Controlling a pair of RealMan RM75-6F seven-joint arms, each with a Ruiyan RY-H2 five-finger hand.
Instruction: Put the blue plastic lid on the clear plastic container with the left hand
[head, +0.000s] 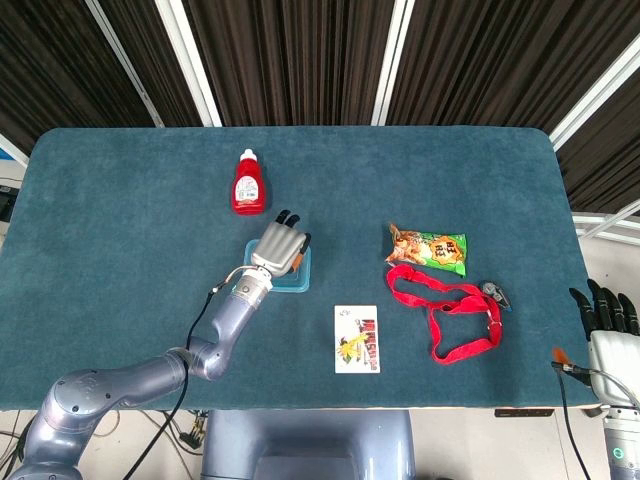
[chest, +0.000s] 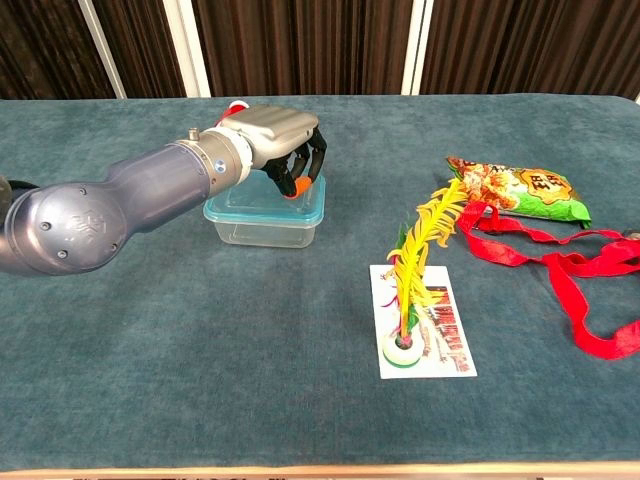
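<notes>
The clear plastic container (chest: 262, 228) stands left of the table's middle with the blue lid (chest: 312, 196) lying on top of it; the head view shows the lid (head: 292, 281) partly under my hand. My left hand (chest: 276, 134) (head: 279, 245) hovers over the lid's back part, fingers (chest: 294, 181) bent downward and apart, their tips just above the lid and nothing between them. My right hand (head: 606, 316) stays beside the table's front right corner, fingers straight and holding nothing.
A red ketchup bottle (head: 248, 183) stands behind the container. A snack bag (chest: 517, 186), a red strap (chest: 560, 266) and a card (chest: 436, 338) with a feather shuttlecock (chest: 415, 262) lie to the right.
</notes>
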